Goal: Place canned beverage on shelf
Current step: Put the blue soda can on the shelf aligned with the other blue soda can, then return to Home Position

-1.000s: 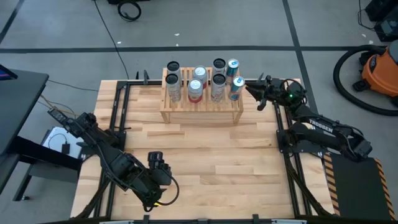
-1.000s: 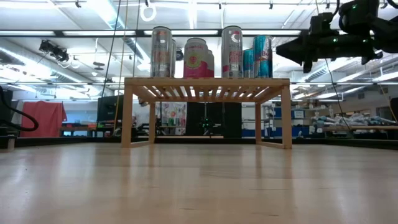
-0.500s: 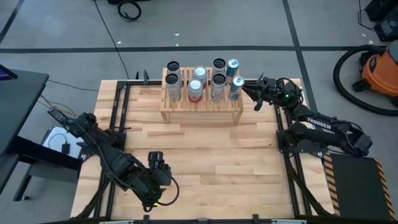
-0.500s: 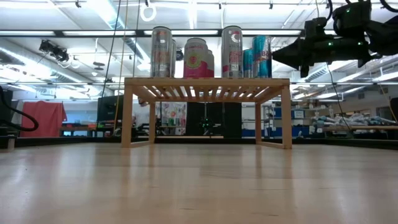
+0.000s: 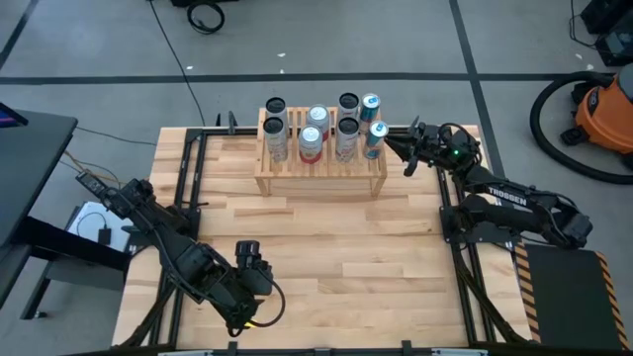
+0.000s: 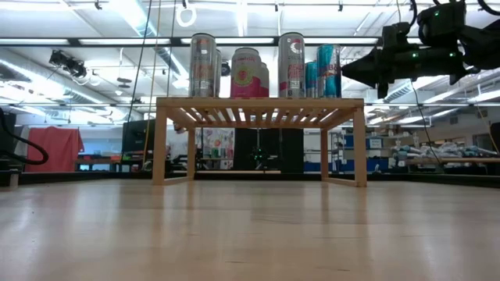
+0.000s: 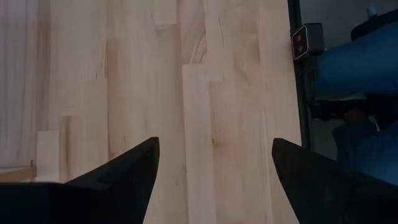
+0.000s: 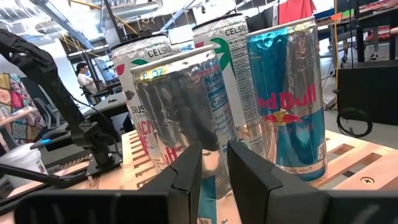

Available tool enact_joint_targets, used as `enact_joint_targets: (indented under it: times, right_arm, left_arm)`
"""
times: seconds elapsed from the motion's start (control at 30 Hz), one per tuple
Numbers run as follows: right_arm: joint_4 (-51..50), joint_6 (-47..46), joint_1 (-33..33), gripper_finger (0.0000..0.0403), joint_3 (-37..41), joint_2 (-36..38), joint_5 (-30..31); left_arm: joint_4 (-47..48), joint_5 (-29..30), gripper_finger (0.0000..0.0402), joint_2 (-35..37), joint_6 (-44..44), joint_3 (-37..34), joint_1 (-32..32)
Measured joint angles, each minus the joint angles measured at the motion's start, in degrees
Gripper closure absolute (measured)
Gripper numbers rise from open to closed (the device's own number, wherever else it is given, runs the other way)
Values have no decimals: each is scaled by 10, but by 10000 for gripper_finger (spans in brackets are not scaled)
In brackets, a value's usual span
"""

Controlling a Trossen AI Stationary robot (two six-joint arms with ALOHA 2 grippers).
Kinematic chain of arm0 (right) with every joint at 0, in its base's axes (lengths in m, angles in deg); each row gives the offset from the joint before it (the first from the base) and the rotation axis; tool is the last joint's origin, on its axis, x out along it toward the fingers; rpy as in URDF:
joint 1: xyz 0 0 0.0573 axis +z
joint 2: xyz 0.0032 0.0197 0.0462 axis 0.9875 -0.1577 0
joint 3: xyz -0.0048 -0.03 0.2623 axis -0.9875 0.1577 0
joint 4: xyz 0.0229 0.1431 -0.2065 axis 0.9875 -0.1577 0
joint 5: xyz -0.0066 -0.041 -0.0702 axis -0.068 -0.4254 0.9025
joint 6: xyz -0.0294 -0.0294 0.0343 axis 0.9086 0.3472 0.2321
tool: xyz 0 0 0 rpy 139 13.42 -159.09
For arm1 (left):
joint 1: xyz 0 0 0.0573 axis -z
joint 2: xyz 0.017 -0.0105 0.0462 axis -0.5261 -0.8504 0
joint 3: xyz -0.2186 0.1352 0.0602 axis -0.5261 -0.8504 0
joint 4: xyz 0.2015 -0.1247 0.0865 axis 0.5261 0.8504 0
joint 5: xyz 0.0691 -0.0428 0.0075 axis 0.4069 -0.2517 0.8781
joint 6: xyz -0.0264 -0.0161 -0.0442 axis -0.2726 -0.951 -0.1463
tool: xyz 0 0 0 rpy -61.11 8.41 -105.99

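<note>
The light wooden shelf [image 5: 320, 170] stands at the table's far middle. Several cans stand upright on its slatted top [image 6: 258, 103]: silver ones, pink-and-white ones, and blue ones [image 5: 376, 133] at its right end. My right gripper [image 5: 398, 146] is nearly shut and empty. It hovers at can height just right of the shelf's right end [image 6: 345, 72] and points at a blue can [image 8: 289, 106] and a silver can [image 8: 180, 106]. My left gripper [image 5: 247, 253] is open and empty over bare tabletop at the near left [image 7: 214, 142].
Bare wooden tabletop [image 5: 326, 247] spreads between the shelf and the near edge. Black rails run along the table's left and right sides [image 5: 455, 257]. An orange vacuum [image 5: 603, 109] stands on the floor at the far right. Someone in blue clothing [image 7: 357, 68] stands beyond the table's edge.
My right gripper has moved a little toward the shelf's right end and dipped slightly, then held still. The cans and the shelf have not moved.
</note>
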Motion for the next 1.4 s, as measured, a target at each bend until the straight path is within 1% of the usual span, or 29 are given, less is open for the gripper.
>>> enact_joint_targets:
  times: [0.43, 0.5, 0.57, 0.7, 0.9, 0.97, 1.03, 1.1, 1.13, 1.17, 1.27, 1.4]
  right_arm:
    - [4, -23, 0, 317, 0, 4, -7]
    - [15, -40, -1, 317, 0, 13, -22]
    - [28, -69, -2, 317, 0, 28, -57]
    - [69, -127, -2, 317, 0, 62, -145]
    - [92, -225, -2, 317, 0, 111, -236]
    - [94, -283, -2, 317, 0, 125, -267]
    - [94, -371, -2, 317, 0, 138, -288]
    - [95, -451, -2, 317, 0, 150, -315]
    - [99, -473, -2, 317, 0, 156, -329]
    - [109, -489, -2, 317, 0, 163, -336]
    - [166, -514, -2, 317, 0, 187, -334]
    - [270, -548, -3, 317, 0, 221, -318]
  left_arm:
    - [13, 2, 88, 7, 15, 0, -1]
    - [30, 12, 88, 21, 9, 0, -1]
    - [48, 32, 88, 39, -2, 0, 1]
    - [72, 91, 88, 85, -27, 0, 19]
    - [74, 153, 88, 144, -46, 0, 75]
    - [85, 176, 88, 156, -51, 0, 100]
    - [105, 206, 88, 163, -69, 0, 123]
    - [143, 235, 88, 167, -104, 0, 144]
    - [159, 249, 88, 170, -125, 0, 154]
    - [160, 261, 88, 175, -141, -3, 162]
    - [146, 299, 88, 204, -144, -31, 184]
    - [145, 312, 88, 252, -176, -94, 188]
